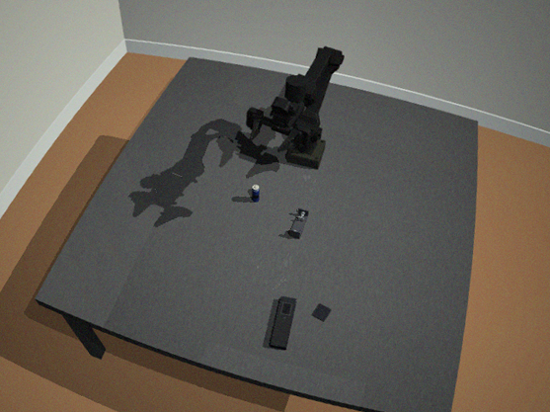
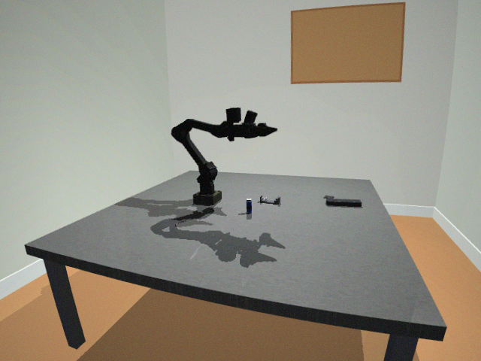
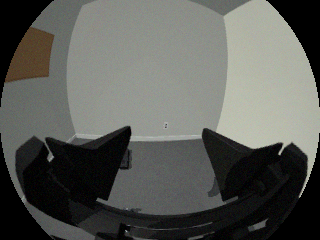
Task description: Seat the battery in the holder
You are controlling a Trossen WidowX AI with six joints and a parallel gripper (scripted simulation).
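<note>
The blue battery (image 1: 255,193) (image 2: 249,206) stands upright on the table, with a silvery upper end. The small dark holder (image 1: 297,225) (image 2: 272,202) lies beside it, apart from it. Bright metal shows at the holder's end nearer the arm's base, and a raised wall stands at its other end. No battery is in the holder. My gripper (image 1: 267,143) (image 2: 276,129) (image 3: 167,131) is open and empty, high above the table and pointing level. The battery is not visible in the wrist view. The holder's lip is too small to make out.
A long dark device (image 1: 282,327) (image 2: 344,202) with a small square recess lies beyond the holder, away from the arm's base. A small dark square piece (image 1: 321,312) lies beside it. The arm's base (image 1: 305,157) (image 2: 207,197) stands on the table, and the arm casts large shadows.
</note>
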